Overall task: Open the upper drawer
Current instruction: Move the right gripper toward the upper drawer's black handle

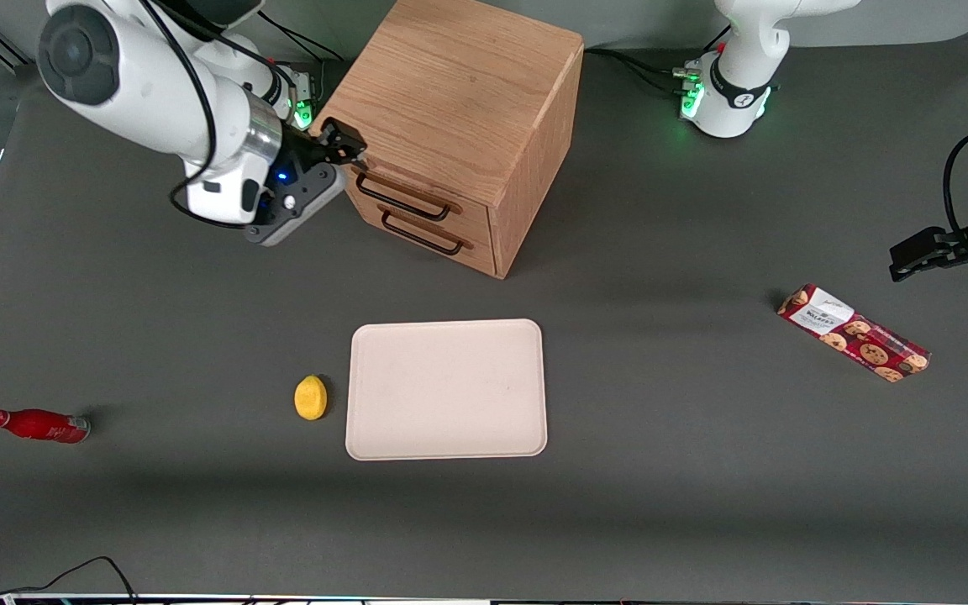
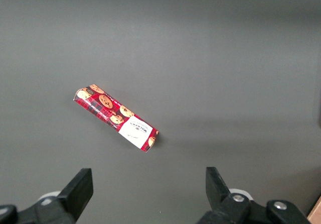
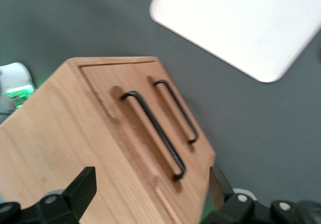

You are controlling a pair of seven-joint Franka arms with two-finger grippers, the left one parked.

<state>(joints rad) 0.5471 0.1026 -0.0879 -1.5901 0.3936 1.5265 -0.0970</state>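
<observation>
pincer (image 1: 348, 148) open, hovering at the oak cabinet's (image 1: 459, 101) top front corner; upper drawer (image 1: 413, 195) shut — drop lower, straddle its black wire handle (image 3: 153, 133), clamp, pull straight out

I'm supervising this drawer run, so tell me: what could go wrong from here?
The black gripper hovers open at the oak cabinet's upper corner, off the upper drawer's thin black wire handle. It may close on nothing. The lower drawer's identical handle sits close beneath, so it might grab the wrong one.
</observation>
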